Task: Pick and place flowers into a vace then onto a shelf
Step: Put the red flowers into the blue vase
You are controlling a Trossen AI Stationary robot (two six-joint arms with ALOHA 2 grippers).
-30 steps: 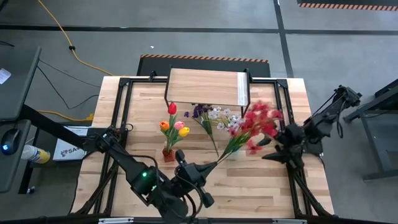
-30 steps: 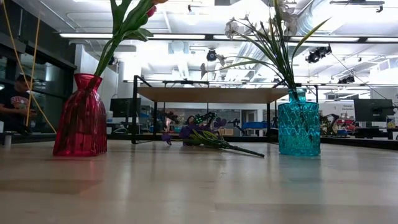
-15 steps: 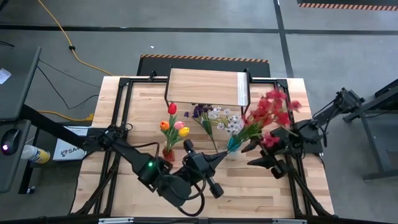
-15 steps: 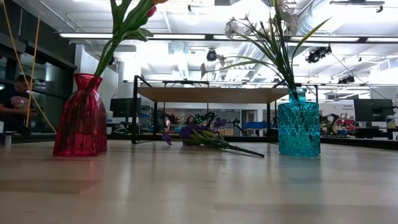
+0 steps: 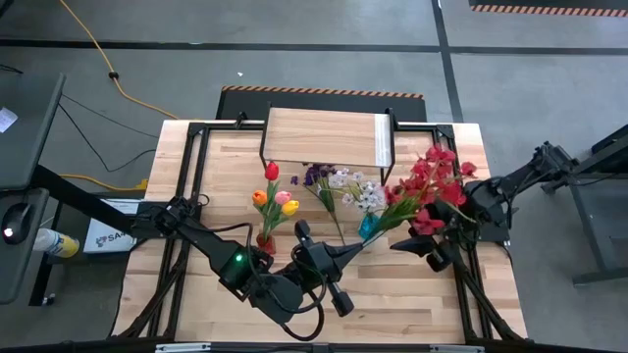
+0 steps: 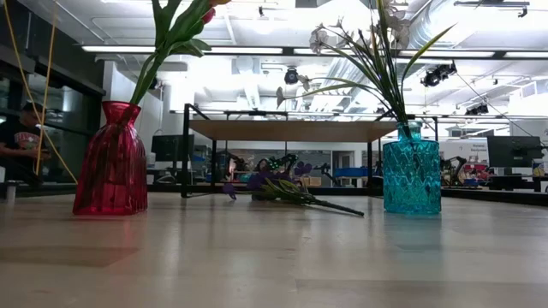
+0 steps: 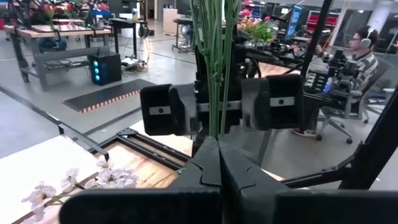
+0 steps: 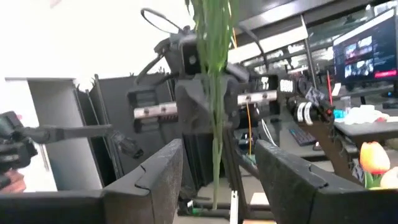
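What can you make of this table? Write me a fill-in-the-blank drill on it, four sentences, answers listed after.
1. The red vase holds the ___.
2. The left gripper is ___ on the stems of the red blossom spray.
3. The right gripper has its fingers ___, one on either side of those stems.
4. The purple spray lies flat on the ___.

Missing words: tulips; shut; open; table.
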